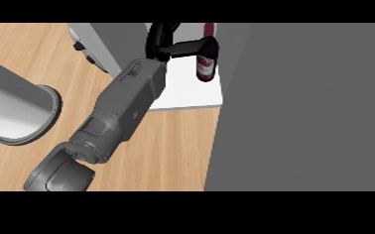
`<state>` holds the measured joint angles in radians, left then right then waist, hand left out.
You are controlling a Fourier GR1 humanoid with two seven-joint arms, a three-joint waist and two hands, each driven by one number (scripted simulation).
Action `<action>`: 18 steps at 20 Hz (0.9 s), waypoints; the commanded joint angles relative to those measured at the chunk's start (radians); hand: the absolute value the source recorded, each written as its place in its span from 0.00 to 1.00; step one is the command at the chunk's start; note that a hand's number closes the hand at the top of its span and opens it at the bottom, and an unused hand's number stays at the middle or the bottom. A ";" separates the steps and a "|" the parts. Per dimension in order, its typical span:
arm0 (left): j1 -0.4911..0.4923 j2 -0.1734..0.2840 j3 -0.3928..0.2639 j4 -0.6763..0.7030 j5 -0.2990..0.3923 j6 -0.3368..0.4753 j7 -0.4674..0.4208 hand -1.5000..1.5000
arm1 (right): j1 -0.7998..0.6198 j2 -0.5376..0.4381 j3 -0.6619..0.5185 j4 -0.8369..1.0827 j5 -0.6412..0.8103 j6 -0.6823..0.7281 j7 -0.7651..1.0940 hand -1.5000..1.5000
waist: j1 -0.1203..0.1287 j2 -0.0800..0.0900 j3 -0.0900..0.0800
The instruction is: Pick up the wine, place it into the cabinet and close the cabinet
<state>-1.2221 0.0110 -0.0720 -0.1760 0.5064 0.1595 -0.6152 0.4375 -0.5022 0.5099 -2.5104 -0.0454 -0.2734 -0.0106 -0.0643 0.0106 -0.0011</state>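
Observation:
The wine bottle [206,69], dark red with a pale label, stands upright on the white floor of the cabinet [192,97], near its right side. My left hand [162,42] is open beside the bottle, only its black thumb reaching across to the bottle's shoulder from the left. The grey forearm runs up to it from the lower left of the head view. The cabinet's door [293,104] stands open, a broad grey panel filling the right half of the view and hiding what lies behind it. My right hand does not show.
A large light-grey cylindrical vessel [26,106] sits on the wooden counter [176,148] at the left edge. The cabinet's grey left wall [110,42] rises beside my forearm. Bare wood lies in front of the cabinet.

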 commanded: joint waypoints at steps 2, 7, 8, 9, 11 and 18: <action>0.027 -0.011 0.004 -0.034 0.008 -0.019 0.014 0.00 | 0.082 -0.033 0.000 -0.271 -0.033 -0.031 0.145 0.00 | 0.031 -0.015 -0.001; 0.076 -0.011 -0.054 -0.117 0.037 -0.002 0.045 0.00 | 0.067 -0.010 0.007 -0.191 -0.018 -0.031 0.099 0.00 | 0.032 -0.018 0.001; 0.111 -0.011 -0.064 -0.131 0.045 -0.026 0.031 0.00 | 0.093 -0.037 -0.046 -0.195 -0.068 -0.001 0.063 0.00 | 0.028 -0.018 0.002; 0.124 -0.011 -0.083 -0.159 0.052 -0.073 0.033 0.00 | 0.057 -0.023 -0.043 -0.209 -0.071 -0.016 0.102 0.00 | 0.034 -0.019 0.001; 0.152 -0.011 -0.094 -0.229 0.074 -0.073 0.058 0.00 | 0.057 0.001 -0.009 -0.180 -0.026 -0.039 0.097 0.00 | 0.053 -0.025 0.000; 0.347 -0.011 -0.203 -0.419 0.142 -0.099 0.097 0.00 | 0.105 -0.039 -0.022 -0.235 -0.029 -0.033 0.114 0.00 | 0.052 -0.032 0.000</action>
<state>-0.9757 0.0003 -0.2123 -0.4961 0.6115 0.0706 -0.5375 0.4713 -0.5106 0.4806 -2.5163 -0.0418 -0.3030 0.0107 -0.0131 -0.0154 -0.0009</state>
